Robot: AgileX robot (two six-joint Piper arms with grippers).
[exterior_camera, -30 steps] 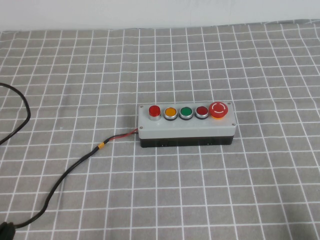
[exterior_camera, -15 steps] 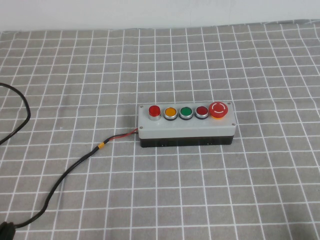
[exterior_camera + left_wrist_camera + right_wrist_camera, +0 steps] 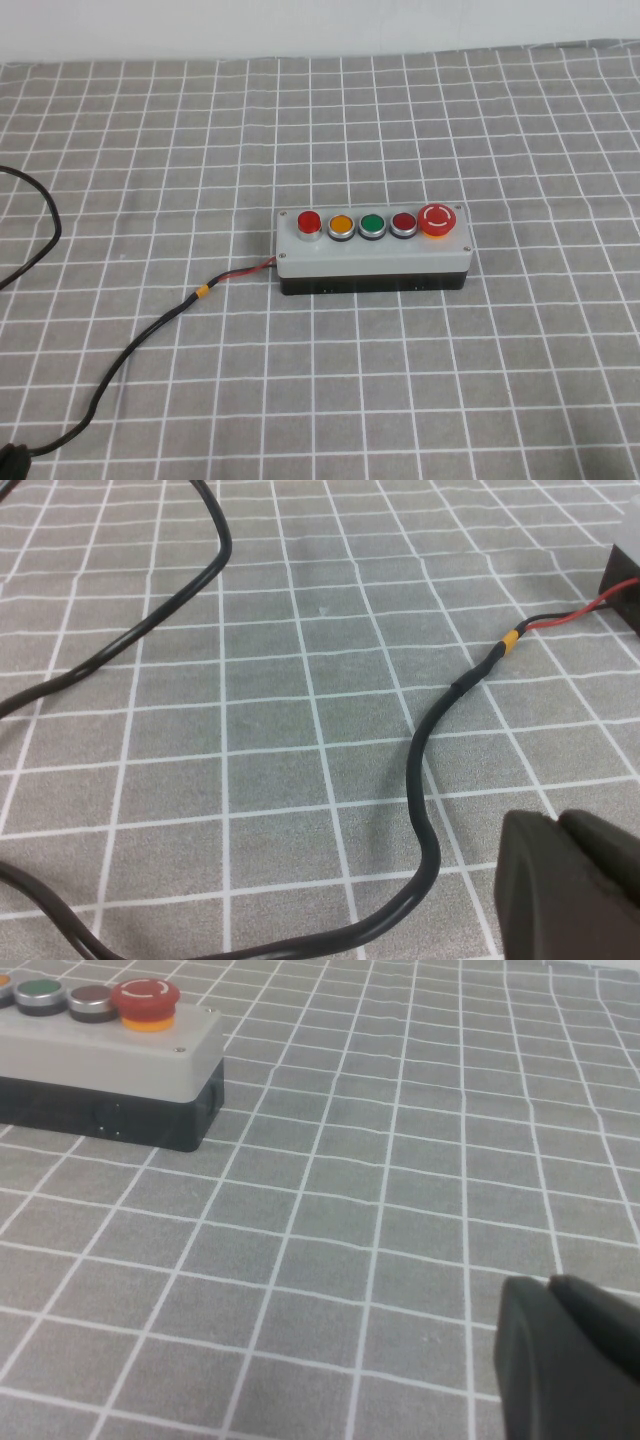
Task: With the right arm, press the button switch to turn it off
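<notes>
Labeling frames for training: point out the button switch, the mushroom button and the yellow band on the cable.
button switch [image 3: 309, 220], high view, red cap.
mushroom button [image 3: 439, 218], high view, top face.
yellow band [image 3: 509, 639], left wrist view, middle.

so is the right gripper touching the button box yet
Apart. The right wrist view shows the right gripper low over the cloth, with open checked cloth between it and the button box. The left gripper is beside the black cable.
</notes>
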